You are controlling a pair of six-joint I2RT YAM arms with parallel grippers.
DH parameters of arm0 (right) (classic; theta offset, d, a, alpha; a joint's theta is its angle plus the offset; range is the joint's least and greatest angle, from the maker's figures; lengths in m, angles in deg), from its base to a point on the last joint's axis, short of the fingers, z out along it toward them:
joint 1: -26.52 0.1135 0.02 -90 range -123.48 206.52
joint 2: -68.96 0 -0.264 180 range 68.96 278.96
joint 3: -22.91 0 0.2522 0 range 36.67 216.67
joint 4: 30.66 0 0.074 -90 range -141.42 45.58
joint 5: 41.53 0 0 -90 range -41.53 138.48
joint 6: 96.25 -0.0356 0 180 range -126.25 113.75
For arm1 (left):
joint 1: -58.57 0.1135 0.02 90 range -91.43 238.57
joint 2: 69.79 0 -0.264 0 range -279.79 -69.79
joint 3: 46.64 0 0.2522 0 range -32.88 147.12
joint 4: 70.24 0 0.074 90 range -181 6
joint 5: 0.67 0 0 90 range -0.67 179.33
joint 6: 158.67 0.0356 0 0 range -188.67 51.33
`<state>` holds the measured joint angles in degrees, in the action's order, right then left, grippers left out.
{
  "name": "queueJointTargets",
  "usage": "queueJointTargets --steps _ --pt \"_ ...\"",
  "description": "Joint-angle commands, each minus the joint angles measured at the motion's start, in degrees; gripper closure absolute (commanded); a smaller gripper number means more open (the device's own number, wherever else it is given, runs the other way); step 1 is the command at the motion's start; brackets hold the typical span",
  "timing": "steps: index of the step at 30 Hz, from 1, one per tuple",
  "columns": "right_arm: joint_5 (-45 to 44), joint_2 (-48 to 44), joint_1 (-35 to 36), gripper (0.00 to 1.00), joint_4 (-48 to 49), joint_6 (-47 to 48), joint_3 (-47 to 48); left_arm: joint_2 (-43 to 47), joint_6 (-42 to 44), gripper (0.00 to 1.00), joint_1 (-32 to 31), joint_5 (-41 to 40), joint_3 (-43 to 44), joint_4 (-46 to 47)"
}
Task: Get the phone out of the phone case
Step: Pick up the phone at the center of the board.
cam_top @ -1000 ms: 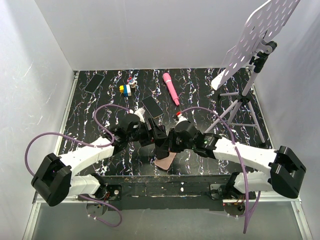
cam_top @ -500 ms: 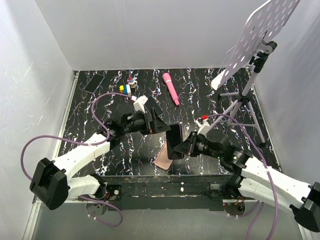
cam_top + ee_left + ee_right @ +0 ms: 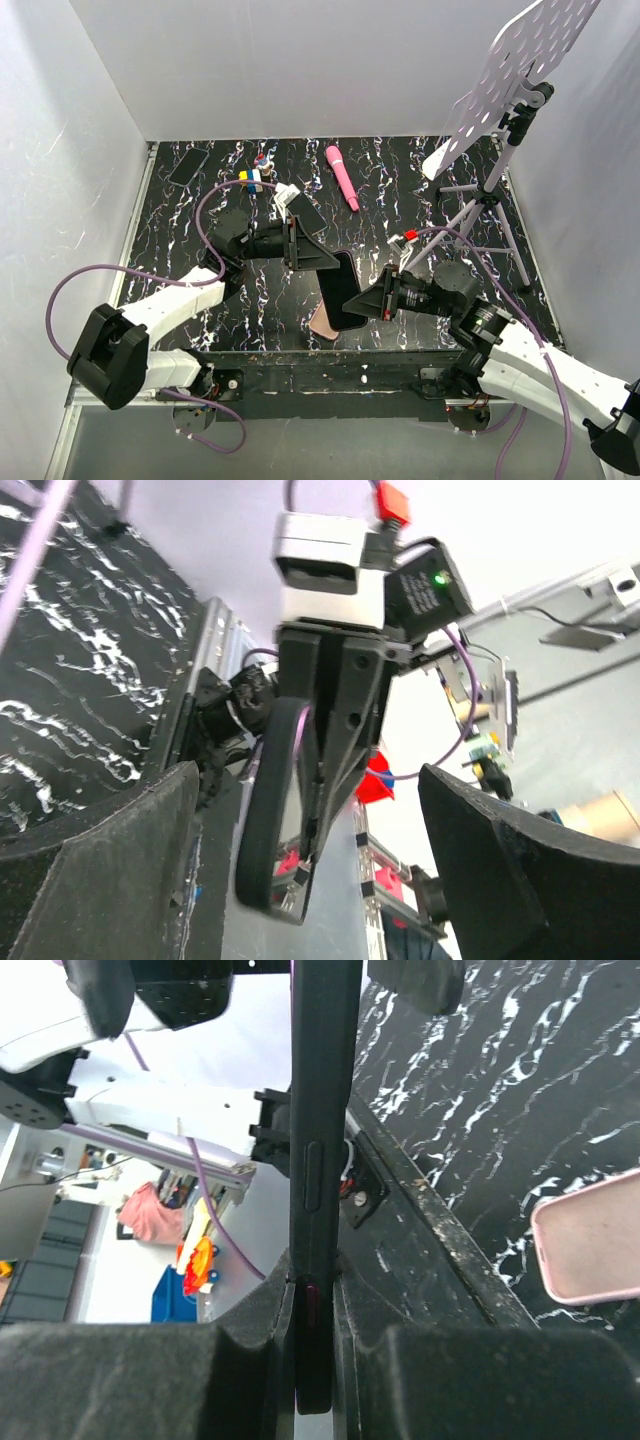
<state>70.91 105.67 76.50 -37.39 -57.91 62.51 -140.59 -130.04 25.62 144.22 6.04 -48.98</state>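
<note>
The black phone [image 3: 338, 290] is out of the case and held tilted above the table by my right gripper [image 3: 370, 300], which is shut on its lower end. In the right wrist view the phone [image 3: 322, 1110] shows edge-on, clamped between my fingers [image 3: 250, 1350]. The empty pale pink phone case [image 3: 322, 326] lies flat near the table's front edge, partly under the phone; it also shows in the right wrist view [image 3: 590, 1250]. My left gripper [image 3: 316, 245] is wide open and empty, just left of the phone's top. In the left wrist view the phone [image 3: 272, 800] hangs between my spread fingers [image 3: 100, 830], apart from them.
A pink wand [image 3: 341, 177], small coloured blocks [image 3: 252, 178] and a bare black phone [image 3: 188, 166] lie at the back. Another black phone [image 3: 308, 212] lies behind the left gripper. A music stand on a tripod [image 3: 487, 195] stands at the right.
The phone rose higher above the pink case, which stayed flat on the table. The left gripper opened wider; the right arm rose with the phone.
</note>
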Motion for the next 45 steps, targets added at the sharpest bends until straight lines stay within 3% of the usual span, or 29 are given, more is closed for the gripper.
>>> queueJointTargets --steps 1,5,14,16,17,25,26,31,34,40,45 --pt "5.9 2.7 -0.1 0.99 15.5 -3.0 0.2 -1.6 -6.0 0.14 -2.8 5.0 0.6 13.4" --pt "5.7 4.9 -0.1 0.99 18.6 -4.7 0.1 -2.7 -8.6 0.37 -3.8 4.8 0.5 17.7" --pt "5.8 7.6 -0.1 0.99 19.3 -5.6 0.3 -1.5 -9.5 0.67 -3.8 -2.7 -1.0 17.9" --pt "5.9 8.0 -0.1 0.99 19.6 -5.8 0.3 -1.1 -9.8 0.82 -3.8 -5.2 -1.5 19.3" --pt "5.9 8.5 -0.1 0.99 19.6 -5.6 0.4 -0.8 -9.7 0.99 -3.8 -6.4 -1.5 18.5" --pt "5.5 10.0 -0.1 0.99 18.7 -5.2 1.2 2.6 -5.1 1.0 -3.7 -12.6 -2.8 10.4" --pt "5.3 10.2 0.0 0.93 17.3 -4.8 1.5 2.9 -4.8 1.0 -3.7 -12.9 -2.8 9.2" --pt "2.6 9.0 -0.1 0.46 2.7 -1.6 4.0 1.4 -6.3 1.0 -0.7 -8.1 0.1 4.7" --pt "2.7 7.2 -0.3 0.33 -3.5 -0.5 4.5 0.8 -7.7 1.0 2.1 -4.5 1.5 4.2" --pt "11.8 6.2 -0.7 0.35 1.1 -0.4 3.3 -1.3 -7.5 1.0 4.8 4.4 6.3 0.1" --pt "16.8 9.0 -0.9 0.44 2.6 2.3 7.1 -1.4 -5.9 1.0 4.9 9.2 8.0 -2.1"
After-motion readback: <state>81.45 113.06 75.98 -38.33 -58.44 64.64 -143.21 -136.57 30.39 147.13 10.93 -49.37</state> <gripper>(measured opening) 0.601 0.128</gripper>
